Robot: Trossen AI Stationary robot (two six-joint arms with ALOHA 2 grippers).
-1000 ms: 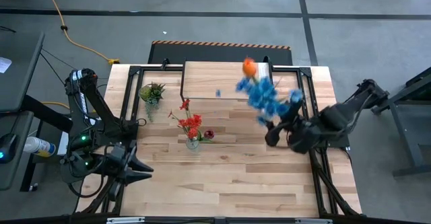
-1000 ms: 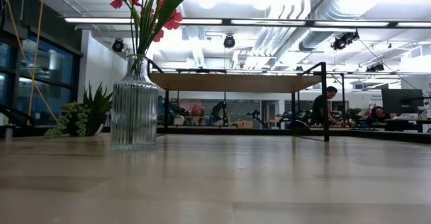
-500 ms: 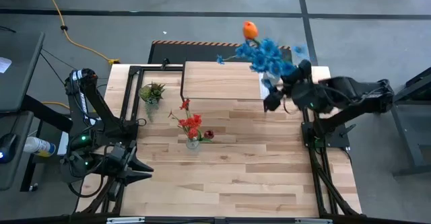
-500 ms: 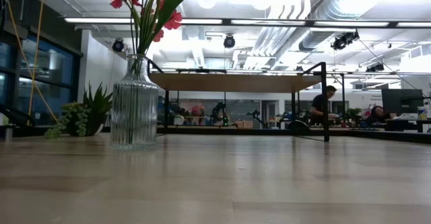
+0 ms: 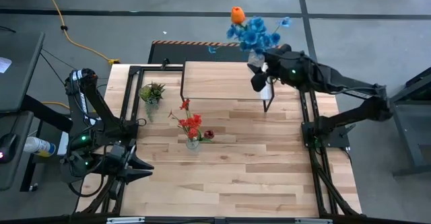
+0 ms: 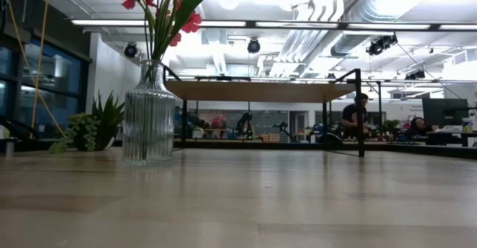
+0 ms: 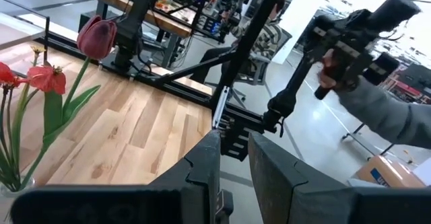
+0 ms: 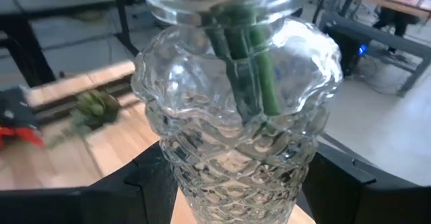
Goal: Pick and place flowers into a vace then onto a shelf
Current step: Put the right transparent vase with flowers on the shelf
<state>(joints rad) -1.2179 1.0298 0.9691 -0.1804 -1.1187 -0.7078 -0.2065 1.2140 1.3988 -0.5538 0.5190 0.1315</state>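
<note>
My right gripper [image 5: 260, 80] hangs over the right end of the shelf [image 5: 219, 80], shut on a clear patterned glass vase [image 8: 232, 116]. Blue flowers [image 5: 256, 32] and an orange tulip [image 5: 237, 14] stand in that vase. A ribbed glass vase [image 5: 192, 142] stands on the table near the middle, holding red flowers [image 5: 192, 122] and a dark pink bud [image 7: 97, 37]. In the low view this ribbed vase [image 6: 149, 114] stands in front of the shelf [image 6: 261, 91]. My left gripper [image 5: 145, 171] waits open at the table's near left corner. My right gripper pinches the patterned vase by its lower belly [image 8: 236, 170], one dark finger [image 8: 151, 183] on each side. The arm reaches in from the table's right side. The vase is lifted clear above the shelf and stands roughly upright, with green stems [image 8: 252, 76] inside it.
A small green potted plant [image 5: 151, 91] stands on the table left of the shelf. Black frame rails [image 5: 313, 116] run along the table's left and right sides. Bare wood lies on the table's near half. A person [image 6: 356, 118] sits far behind in the room.
My right gripper has carried the patterned vase with the blue flowers and the tulip from the table's right side toward the far edge and a little left. It now hangs over the shelf's right end. The gripper has stayed shut on the vase.
</note>
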